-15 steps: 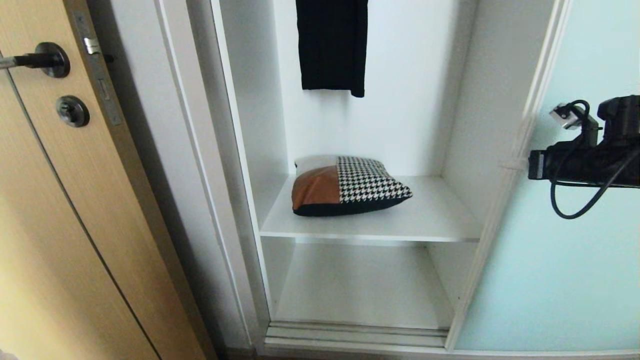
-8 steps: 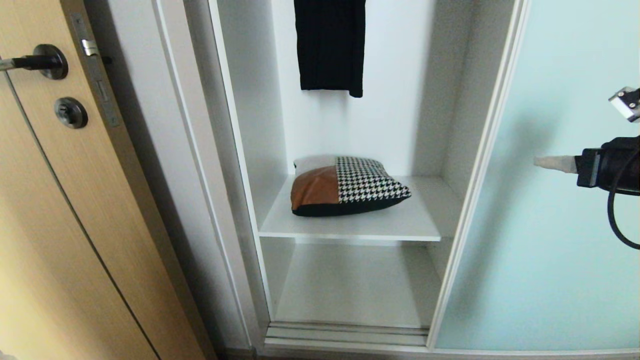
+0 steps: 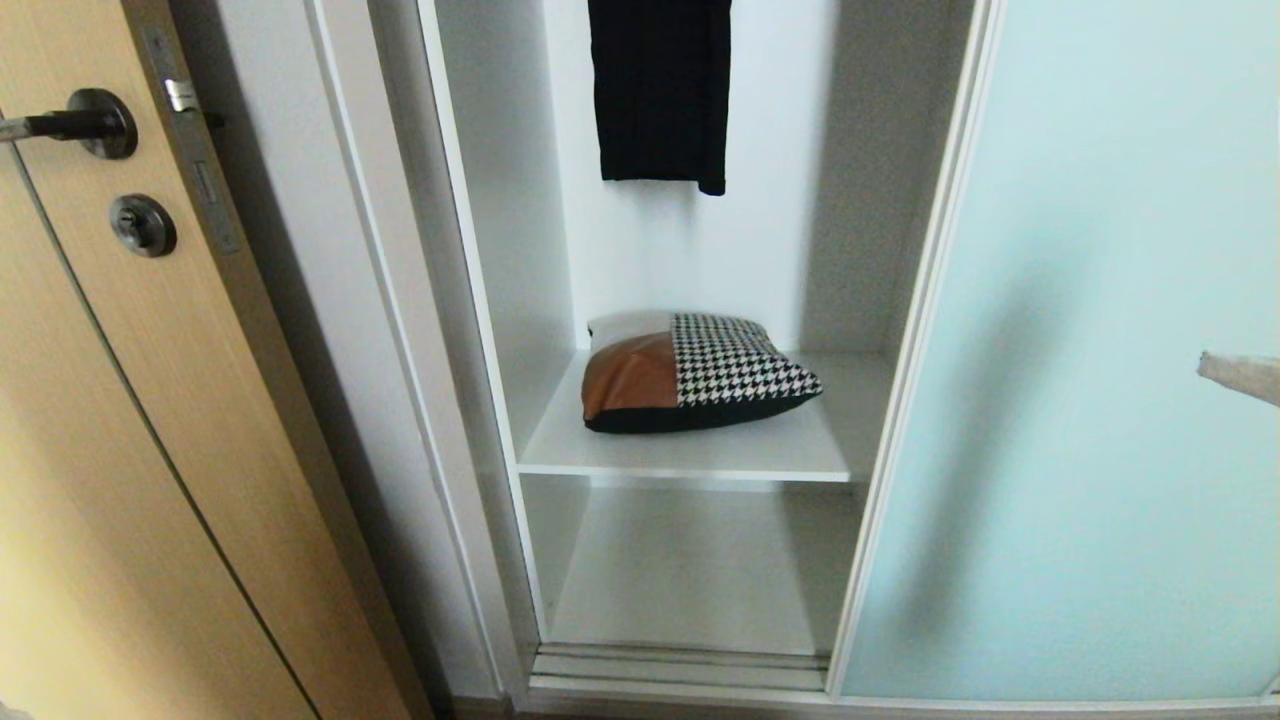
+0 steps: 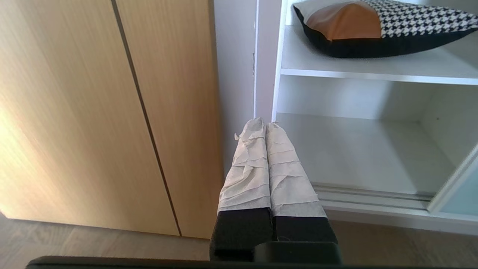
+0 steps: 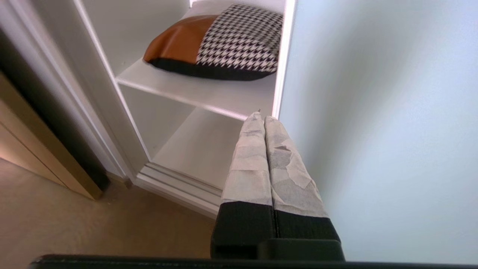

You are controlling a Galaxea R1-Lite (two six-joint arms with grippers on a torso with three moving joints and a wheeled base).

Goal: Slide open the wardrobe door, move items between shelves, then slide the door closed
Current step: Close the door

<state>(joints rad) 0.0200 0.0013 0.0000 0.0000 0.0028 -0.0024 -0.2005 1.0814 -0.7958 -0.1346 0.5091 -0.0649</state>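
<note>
Right gripper [image 5: 264, 118]: your taped fingers are pressed together and hold nothing; they hover before the frosted sliding wardrobe door [image 3: 1080, 350], well to the right of its left frame edge, and contact cannot be confirmed. Left gripper [image 4: 264, 125]: likewise closed and empty, parked low near the wardrobe's left post. Further out, the patchwork cushion [image 3: 695, 372] lies flat on the upper shelf [image 3: 800, 455], with the lower shelf [image 3: 690, 580] beneath and a dark garment [image 3: 660, 90] hanging above. Step in hand, by judgement: closing the door. Your next move calls for pushing the panel left until the opening is covered.
</note>
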